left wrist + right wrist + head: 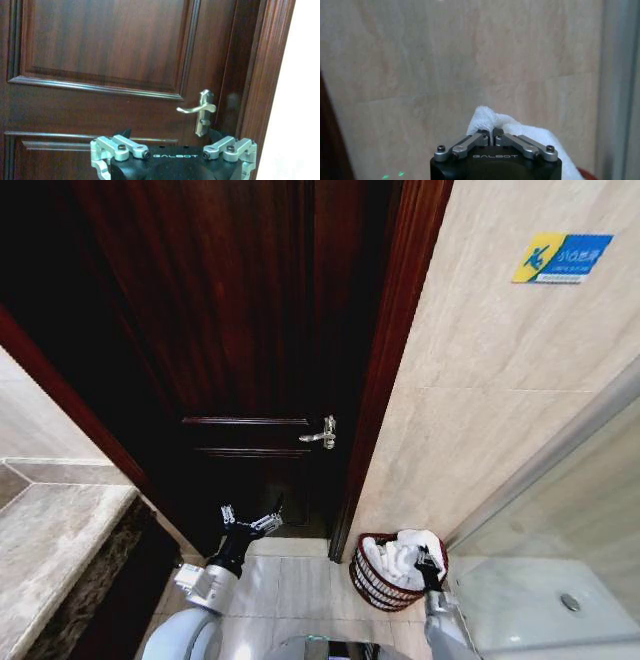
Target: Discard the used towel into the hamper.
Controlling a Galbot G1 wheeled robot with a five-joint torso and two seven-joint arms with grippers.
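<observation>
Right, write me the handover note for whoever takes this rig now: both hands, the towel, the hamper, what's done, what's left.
Right hand: shut on the towel, poised over the hamper's rim; in the right wrist view white cloth bunches around its closed fingertips.
Left hand: open, empty, held up in front of the dark wooden door, below the level of the door handle.
Hamper: on the tile floor by the wall, beside the door frame, next to the glass shower screen.
Done: most of the towel already lies inside the hamper.
Left: release the towel and lift the right hand clear.
</observation>
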